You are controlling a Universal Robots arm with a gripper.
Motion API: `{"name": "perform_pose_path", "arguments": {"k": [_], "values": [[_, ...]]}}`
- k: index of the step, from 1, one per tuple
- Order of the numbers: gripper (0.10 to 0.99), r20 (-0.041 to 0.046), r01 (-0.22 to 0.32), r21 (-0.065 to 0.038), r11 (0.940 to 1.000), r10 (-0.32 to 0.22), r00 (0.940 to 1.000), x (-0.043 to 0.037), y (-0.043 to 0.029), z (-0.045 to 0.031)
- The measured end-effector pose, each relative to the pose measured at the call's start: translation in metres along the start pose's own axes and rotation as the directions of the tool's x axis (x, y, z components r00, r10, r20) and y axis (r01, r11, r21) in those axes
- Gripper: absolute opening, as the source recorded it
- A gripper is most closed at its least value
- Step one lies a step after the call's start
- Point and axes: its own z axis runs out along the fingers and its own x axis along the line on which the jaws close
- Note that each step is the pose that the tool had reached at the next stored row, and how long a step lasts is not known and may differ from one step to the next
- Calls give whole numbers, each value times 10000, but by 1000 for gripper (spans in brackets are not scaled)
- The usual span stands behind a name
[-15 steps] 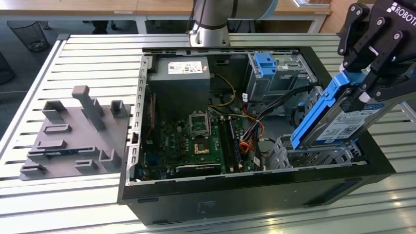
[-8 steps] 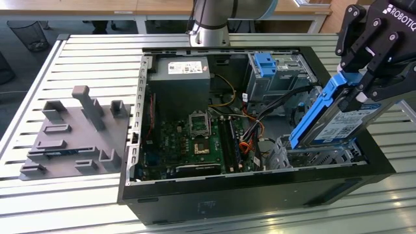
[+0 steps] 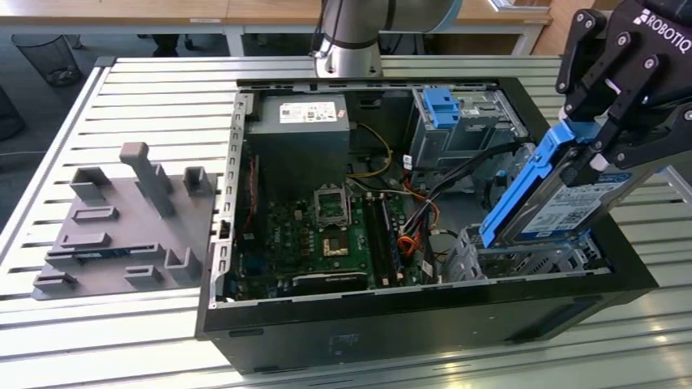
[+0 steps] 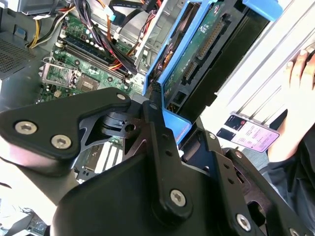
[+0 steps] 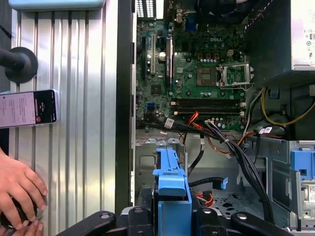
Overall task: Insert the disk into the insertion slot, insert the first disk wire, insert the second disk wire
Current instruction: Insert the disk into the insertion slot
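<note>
— Where is the disk [image 3: 568, 203] now?

— Up in the end effector [image 3: 598, 134], which clamps the disk's top end by the blue carrier. The disk hangs tilted over a corner of the case [image 3: 433, 312], with its low end pointing down at the insertion slot [image 3: 487, 258]. Whether it touches the cage, I can't tell from here.

— So nothing is finished?

— I'd say not. The disk isn't seated, and its connector edge [image 4: 204, 46] is bare in the second wrist view, so both wires are left to do.

— Anything in the way?

— The cables [image 3: 416, 215] bunch between the motherboard [image 3: 324, 235] and the slot, close to its mouth. The tall cage [image 3: 471, 121] with the blue latch [image 3: 442, 105] stands just behind. Out on the worktop [image 3: 141, 77] there's a grey fixture [image 3: 119, 227], well apart. Someone's hand [image 5: 19, 187] rests beside the case, near a phone [image 5: 27, 108].
</note>
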Motion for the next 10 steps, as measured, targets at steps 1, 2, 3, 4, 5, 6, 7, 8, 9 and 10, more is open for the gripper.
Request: {"name": "perform_pose_path", "arguments": {"k": [1, 2, 3, 4, 5, 6, 7, 8, 9, 10], "values": [[365, -1, -1, 0, 10000, 1, 10000, -2, 2, 1], [365, -1, -1, 0, 10000, 1, 10000, -3, 2, 3], [365, 0, -1, 0, 10000, 1, 10000, -5, 2, 6], [365, 0, 0, 0, 10000, 0, 10000, -8, 2, 8], [365, -1, 1, 0, 10000, -1, 10000, -11, 2, 11], [365, -1, 0, 0, 10000, 0, 10000, -15, 2, 14], [365, 0, -1, 0, 10000, 1, 10000, -19, 3, 18], [365, 0, -1, 0, 10000, 1, 10000, -24, 3, 21], [365, 1, -1, 2, 10000, 1, 10000, -27, 5, 24], [365, 1, -2, 6, 10000, 2, 10000, -30, 8, 27]]}}
